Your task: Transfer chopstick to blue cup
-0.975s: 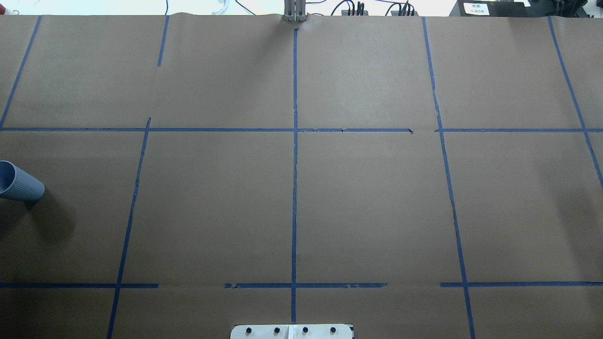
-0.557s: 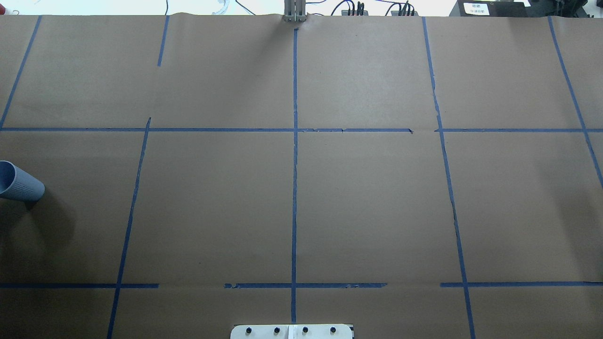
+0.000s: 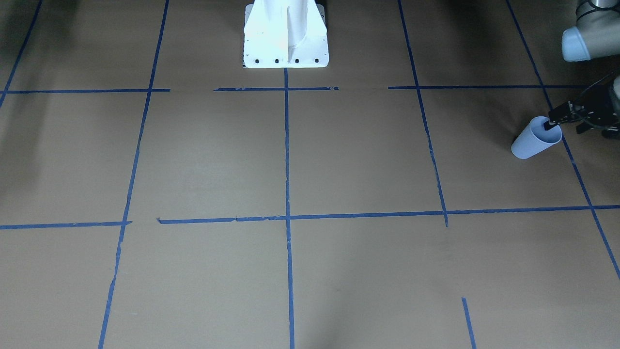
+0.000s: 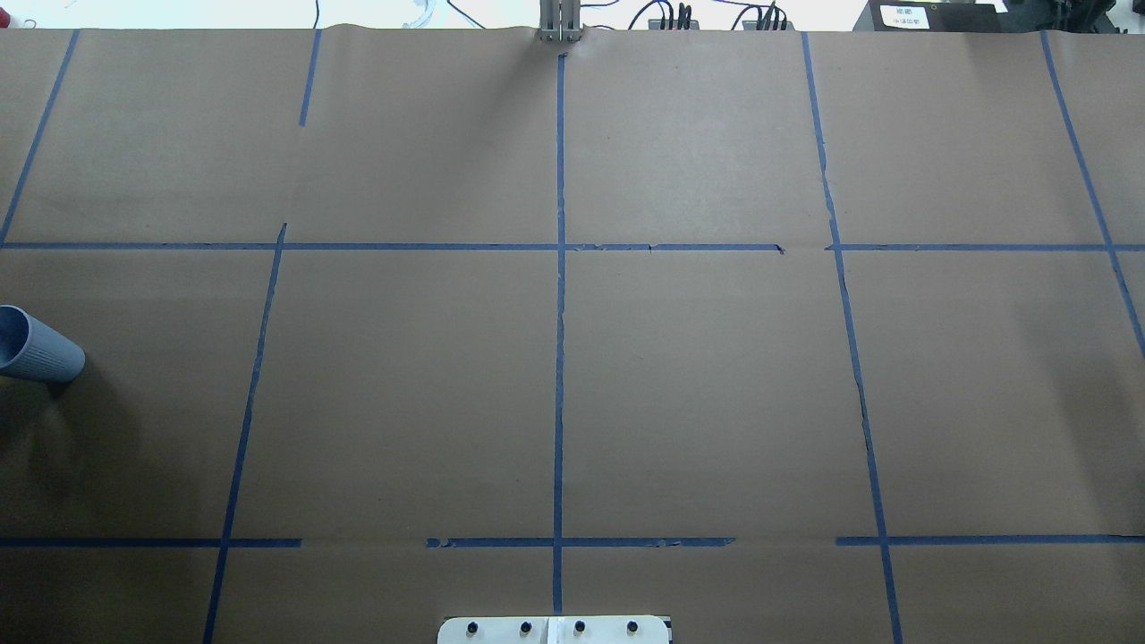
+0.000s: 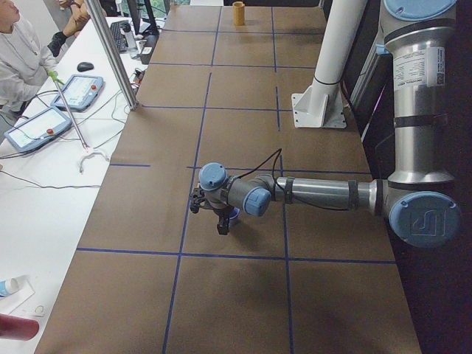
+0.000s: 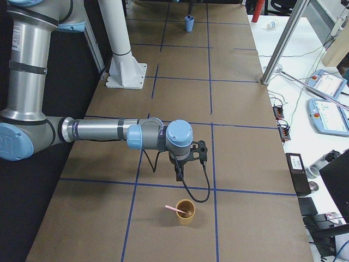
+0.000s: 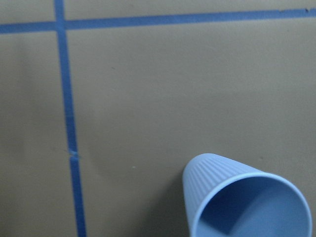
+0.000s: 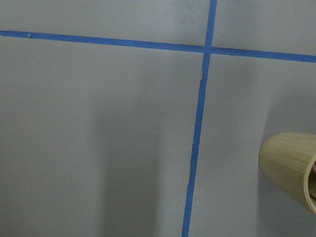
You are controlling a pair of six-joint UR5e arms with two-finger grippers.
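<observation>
Left hand (image 3: pixel 558 121): right edge of the front view, dark fingers at the rim of the blue cup (image 3: pixel 535 140) (how far open, and any hold, cannot be told). Cup upright on the brown worktop (image 4: pixel 716 376).

Right hand (image 6: pixel 181 170): centre of the right-side view, opening cannot be told.

Chopstick (image 6: pixel 174 209): pale pink, leaning in a tan cup (image 6: pixel 185 214) just below that hand in frame.

Fainter shadow (image 4: pixel 67 420) beside the blue cup (image 4: pixel 40 349).

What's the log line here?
chopstick: in tan cup | blue cup: upright, empty | left fingers: at its rim | right fingers: near tan cup
</observation>
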